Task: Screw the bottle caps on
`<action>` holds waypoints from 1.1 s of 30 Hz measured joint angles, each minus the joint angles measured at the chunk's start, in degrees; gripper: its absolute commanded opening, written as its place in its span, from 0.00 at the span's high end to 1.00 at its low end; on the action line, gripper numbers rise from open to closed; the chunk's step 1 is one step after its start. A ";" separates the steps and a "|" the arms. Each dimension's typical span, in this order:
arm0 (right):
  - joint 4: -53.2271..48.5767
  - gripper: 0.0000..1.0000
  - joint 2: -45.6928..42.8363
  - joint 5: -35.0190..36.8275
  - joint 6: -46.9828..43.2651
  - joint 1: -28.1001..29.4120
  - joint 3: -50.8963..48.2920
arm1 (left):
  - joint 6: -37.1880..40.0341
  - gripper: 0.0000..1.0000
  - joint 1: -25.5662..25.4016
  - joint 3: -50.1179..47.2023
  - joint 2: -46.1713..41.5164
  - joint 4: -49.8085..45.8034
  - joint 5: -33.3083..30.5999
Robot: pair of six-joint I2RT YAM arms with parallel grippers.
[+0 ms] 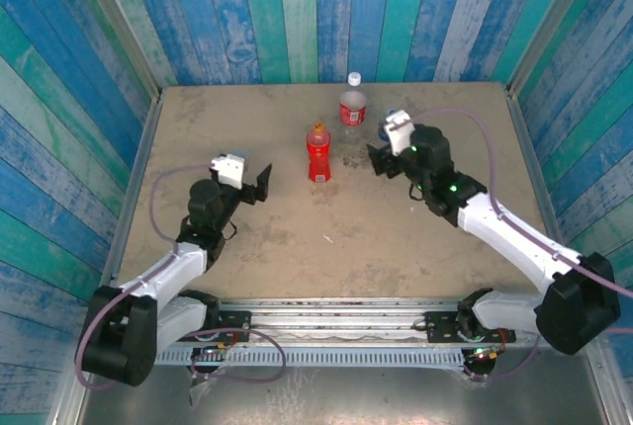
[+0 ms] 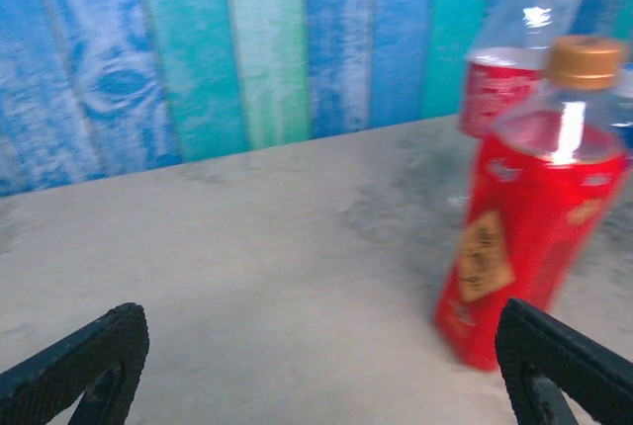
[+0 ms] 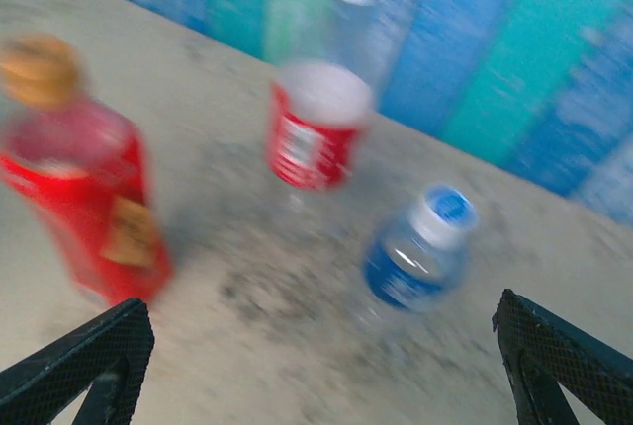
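Bottles grouped at the far middle of the table (image 1: 198, 247), each with a cap on its neck; how tightly the caps sit cannot be told.

The slim red bottle (image 1: 317, 156) carries the orange cap (image 1: 317, 129). Behind it and to the right stands the clear bottle with a red label (image 1: 353, 109), topped by the white cap (image 1: 354, 79).

The left gripper (image 1: 259, 183) is spread wide and empty, to the left of the slim red bottle. In the left wrist view this bottle rises just beyond the right-hand fingertip, near it, with no contact visible.

The right gripper (image 1: 381, 160) is also spread wide and holds nothing. In the blurred right wrist view the shorter bottle with a blue label (image 3: 413, 265) and its blue cap (image 3: 447, 210) lie ahead between the fingers (image 3: 84, 366), nearer the right one and clear of both.
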 measured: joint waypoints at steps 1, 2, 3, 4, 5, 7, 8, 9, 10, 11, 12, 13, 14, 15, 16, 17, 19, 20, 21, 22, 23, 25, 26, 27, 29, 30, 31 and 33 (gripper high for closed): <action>2.10 0.08 -1.31 1.14 -0.17 -1.75 -3.74 | -0.02 0.06 1.60 -0.35 0.85 0.96 -0.26; 3.98 0.07 -2.16 1.86 -0.35 -3.06 -6.62 | -0.11 0.06 2.73 -0.76 1.46 1.86 -0.74; 6.01 0.07 -2.99 2.58 -0.52 -4.50 -9.75 | -0.15 0.06 3.87 -1.27 2.19 2.89 -1.25; 7.85 0.07 -3.43 3.13 -0.55 -5.86 -12.24 | -0.22 0.06 4.79 -1.68 3.04 4.02 -1.77; 9.57 0.07 -3.54 3.56 -0.55 -7.10 -14.21 | -0.35 0.06 5.51 -1.95 3.93 4.79 -2.12; 13.46 0.06 -2.93 4.22 -0.50 -10.34 -17.68 | -0.39 0.06 6.71 -2.99 5.84 7.56 -3.43; 15.37 0.06 -2.36 4.22 -0.50 -11.76 -18.91 | -0.39 0.06 7.08 -3.74 6.56 9.14 -4.09; 17.70 0.05 -1.64 4.07 -0.50 -13.31 -20.24 | -0.42 0.06 7.63 -4.96 7.54 11.72 -5.01; 19.93 0.05 -0.85 3.61 -0.50 -14.60 -21.35 | -0.46 0.06 8.02 -5.77 8.41 13.29 -5.49; 22.56 0.05 0.42 2.89 -0.48 -16.24 -22.58 | -0.59 0.06 8.57 -6.51 10.03 15.69 -5.90; 24.35 0.05 1.73 2.10 -0.50 -17.57 -23.39 | -0.74 0.06 9.25 -6.67 11.91 17.18 -5.97; 25.94 0.05 3.17 1.31 -0.48 -18.71 -23.91 | -0.94 0.06 9.97 -6.64 13.77 18.51 -5.97; 27.98 0.04 5.09 0.39 -0.39 -19.89 -24.28 | -1.18 0.06 10.64 -6.64 15.54 19.87 -5.97; 29.68 0.04 7.10 -0.44 -0.22 -20.96 -24.39 | -1.49 0.06 11.23 -6.62 17.25 21.27 -5.97; 31.10 0.04 8.74 -1.29 -0.02 -21.68 -24.39 | -1.73 0.06 11.61 -6.56 18.60 22.34 -5.97; 32.85 0.04 10.58 -1.99 0.20 -22.40 -24.39 | -1.88 0.06 11.87 -6.40 20.28 23.56 -5.95; 35.58 0.04 13.53 -3.45 0.63 -23.32 -24.39 | -1.88 0.06 12.00 -5.66 22.60 24.41 -5.42; 37.00 0.04 15.04 -4.07 0.90 -23.61 -24.39 | -1.88 0.06 12.00 -4.90 23.06 23.69 -5.07; 38.29 0.04 16.37 -4.66 1.20 -23.91 -24.39 | -1.92 0.06 12.00 -4.26 23.30 23.78 -5.07; 38.77 0.03 17.07 -5.38 1.49 -24.20 -24.39 | -1.95 0.06 12.00 -3.76 23.43 24.20 -5.07; 38.91 0.03 17.51 -6.08 1.73 -24.55 -24.39 | -2.03 0.06 12.00 -3.28 23.45 24.13 -5.11; 39.63 0.01 17.66 -6.84 2.14 -25.20 -24.37 | -2.14 0.06 12.00 -2.67 23.45 24.28 -5.38; 40.04 0.01 17.62 -7.19 2.25 -25.38 -24.37 | -2.21 0.06 12.00 -2.51 23.45 24.28 -5.62; 40.37 0.01 17.62 -7.52 2.38 -25.49 -24.37 | -2.32 0.06 12.00 -2.47 23.45 24.22 -5.81; 40.65 0.00 17.62 -7.89 2.56 -25.49 -24.37 | -2.34 0.06 12.00 -2.47 23.45 24.11 -6.14; 40.83 0.00 17.62 -8.09 2.60 -25.46 -24.37 | -2.36 0.06 12.00 -2.47 23.45 24.09 -6.23; 40.94 0.00 17.62 -8.15 2.62 -25.46 -24.37 | -2.38 0.06 12.00 -2.47 23.45 24.04 -6.34; 41.00 0.00 17.62 -8.33 2.71 -25.49 -24.37 | -2.38 0.06 12.00 -2.47 23.45 23.98 -6.43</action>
